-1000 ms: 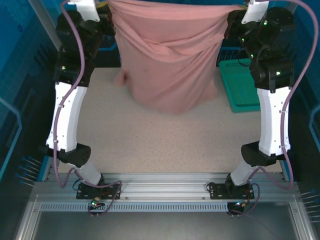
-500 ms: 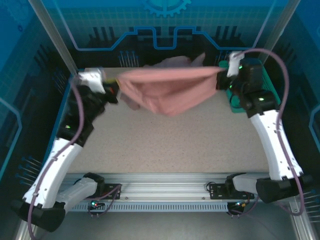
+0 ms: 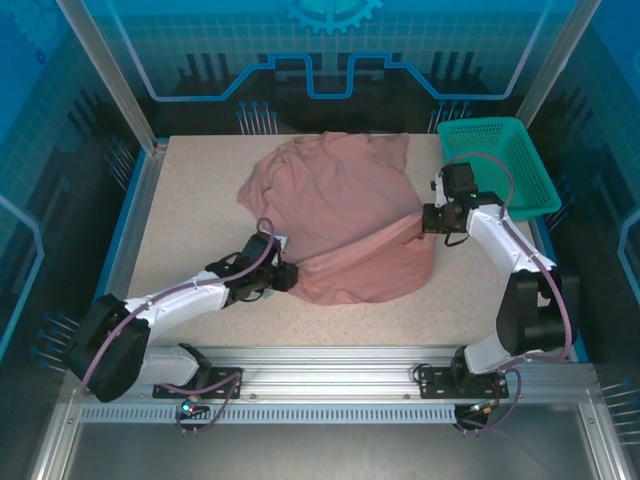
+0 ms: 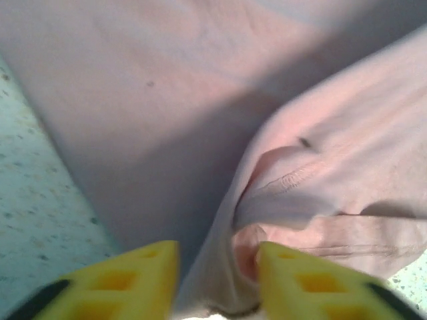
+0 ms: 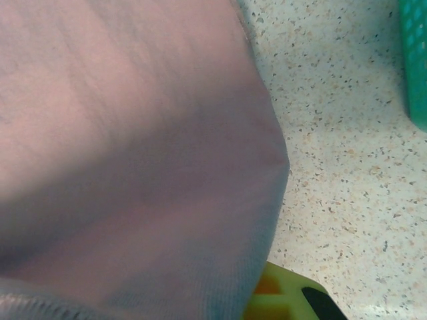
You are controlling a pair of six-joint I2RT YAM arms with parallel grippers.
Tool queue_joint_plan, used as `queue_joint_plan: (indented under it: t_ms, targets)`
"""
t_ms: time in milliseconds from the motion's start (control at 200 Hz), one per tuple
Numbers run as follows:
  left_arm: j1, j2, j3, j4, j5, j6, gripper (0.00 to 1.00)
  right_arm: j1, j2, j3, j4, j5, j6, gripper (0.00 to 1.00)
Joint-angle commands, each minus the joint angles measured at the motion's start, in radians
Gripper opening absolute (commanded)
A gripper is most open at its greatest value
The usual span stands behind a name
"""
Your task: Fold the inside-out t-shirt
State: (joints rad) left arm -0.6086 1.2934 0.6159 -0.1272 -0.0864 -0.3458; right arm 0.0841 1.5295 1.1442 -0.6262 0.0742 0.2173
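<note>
The inside-out t-shirt [image 3: 340, 205] is dusty pink and lies crumpled on the speckled table, bunched toward the back. My left gripper [image 3: 287, 276] is low at its near left corner. In the left wrist view my left gripper [image 4: 218, 257] is open, its yellow fingers [image 4: 303, 283] apart with a fold of the t-shirt [image 4: 200, 100] lying loose between them. My right gripper [image 3: 428, 218] is shut on the shirt's right edge, which runs taut from it. In the right wrist view the t-shirt [image 5: 133, 167] drapes over the jaws, leaving one yellow-green finger [image 5: 283, 303] showing.
A teal mesh basket [image 3: 485, 123] stands at the back right, just beyond the right arm; its edge [image 5: 415, 60] shows in the right wrist view. Bare speckled table [image 3: 190, 225] lies left of and in front of the shirt. Frame posts and blue walls ring the table.
Both arms came down from holding the shirt spread high at the back and laid it on the table toward the front. The left jaws opened; the right stayed shut.
</note>
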Motion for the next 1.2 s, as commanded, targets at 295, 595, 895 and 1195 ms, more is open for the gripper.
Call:
queue_joint_plan:
  t_ms: [295,595,895,1195]
  targets:
    - [-0.256,0.317,0.308,0.176,-0.128,0.362,0.83,0.002,0.011,-0.012,0.008,-0.006,-0.002,0.02]
    - [-0.225,0.679,0.630,0.167,-0.103,0.485,0.83,0.003,-0.034,-0.032,-0.006,0.006,-0.001,0.01]
    - [-0.138,0.745,0.712,0.120,0.234,0.418,0.35,0.003,-0.096,-0.101,0.019,0.039,0.023,0.01]
    - [-0.119,0.646,0.689,0.105,0.421,0.268,0.00,0.015,-0.181,-0.169,0.044,0.108,0.074,0.47]
